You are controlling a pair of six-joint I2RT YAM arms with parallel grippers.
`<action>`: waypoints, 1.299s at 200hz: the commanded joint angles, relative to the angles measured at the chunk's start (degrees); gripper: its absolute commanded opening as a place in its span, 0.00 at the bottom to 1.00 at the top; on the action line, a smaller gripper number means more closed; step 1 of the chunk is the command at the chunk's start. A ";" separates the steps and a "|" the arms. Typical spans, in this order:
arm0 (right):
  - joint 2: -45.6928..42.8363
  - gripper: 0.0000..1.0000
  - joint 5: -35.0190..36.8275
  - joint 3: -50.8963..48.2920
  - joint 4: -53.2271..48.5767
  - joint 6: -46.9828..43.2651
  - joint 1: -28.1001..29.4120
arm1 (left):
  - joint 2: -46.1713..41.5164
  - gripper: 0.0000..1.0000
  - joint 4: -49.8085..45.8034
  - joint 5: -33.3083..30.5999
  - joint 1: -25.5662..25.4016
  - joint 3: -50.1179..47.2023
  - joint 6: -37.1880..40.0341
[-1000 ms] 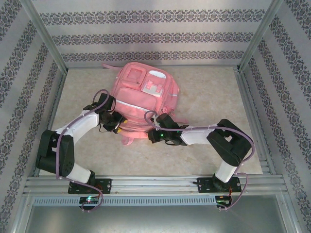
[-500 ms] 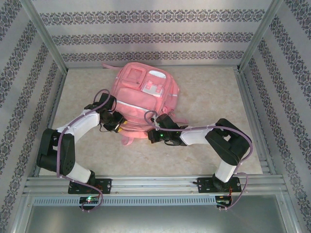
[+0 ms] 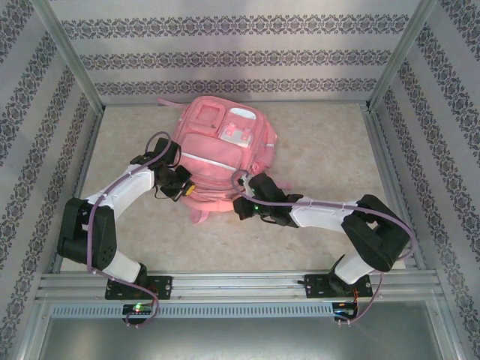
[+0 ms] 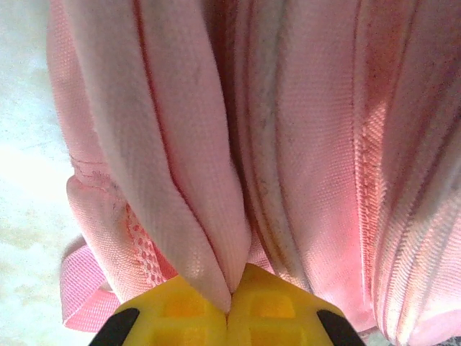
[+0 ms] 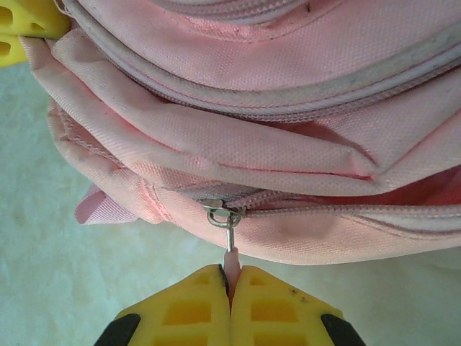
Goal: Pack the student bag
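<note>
The pink student bag (image 3: 221,146) lies flat in the middle of the table, its top toward the arms. My left gripper (image 3: 186,189) presses against its near left corner, and in the left wrist view this gripper (image 4: 232,290) is shut on a fold of the bag's fabric (image 4: 194,216). At the bag's near edge my right gripper (image 3: 238,204) is shut on the pink zip pull (image 5: 231,258). The metal slider (image 5: 220,215) sits at the left end of a zip line (image 5: 346,205) that runs right. The left gripper's yellow fingertips (image 5: 21,29) show at the top left corner there.
Patterned walls and metal rails (image 3: 75,67) enclose the beige tabletop (image 3: 322,142). A pink strap loop (image 3: 197,217) pokes out from under the bag toward the arms. Bare table lies to the bag's right and left.
My left gripper has closed onto the bag's fabric fold. The right arm has stretched and its elbow has swung right and nearer, while its gripper stays at the zip pull.
</note>
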 commanded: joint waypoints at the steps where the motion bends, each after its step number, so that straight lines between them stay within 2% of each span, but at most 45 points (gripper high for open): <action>1: -1.91 0.00 2.70 -1.89 -5.44 -1.99 -1.68 | -3.04 0.00 -0.29 -3.98 2.01 3.15 -0.53; 48: -3.89 0.00 2.93 -2.95 -8.12 -3.02 -3.88 | -5.00 0.00 -2.24 -4.15 3.09 3.61 0.01; 84: -2.78 0.00 -3.03 -2.09 -8.47 -2.77 -5.80 | -6.81 0.00 -2.17 -3.64 3.13 0.73 -0.33; 134: -1.80 0.00 -2.77 -0.11 -9.78 -3.51 -5.93 | -8.30 0.00 -3.27 -4.74 3.97 -0.79 2.00; 161: -1.21 0.00 -8.13 1.91 -8.35 -6.07 -2.89 | -8.21 0.00 -6.92 -8.10 7.16 2.26 7.39; 188: 2.37 0.00 -7.60 6.67 -9.58 -8.51 2.46 | -5.15 0.00 -12.29 -11.22 9.43 8.45 12.81; 195: 3.51 0.00 -7.50 7.62 -9.06 -7.93 3.19 | -4.04 0.04 -14.64 -12.60 9.43 10.58 13.91; 208: 5.71 0.00 -7.02 9.72 -8.37 -6.58 4.01 | -3.57 0.23 -16.56 -13.09 9.50 12.66 14.21; 218: 7.01 0.00 -6.84 10.99 -8.18 -5.48 4.33 | -4.45 0.30 -16.92 -12.50 9.23 12.46 12.67; 234: 8.22 0.00 -6.24 12.36 -8.19 -4.66 4.51 | -6.18 0.36 -17.09 -11.00 7.67 10.50 8.91; 260: 8.91 0.00 -5.04 13.20 -7.99 -4.10 4.51 | -10.14 0.43 -14.54 -8.76 0.16 4.15 -0.53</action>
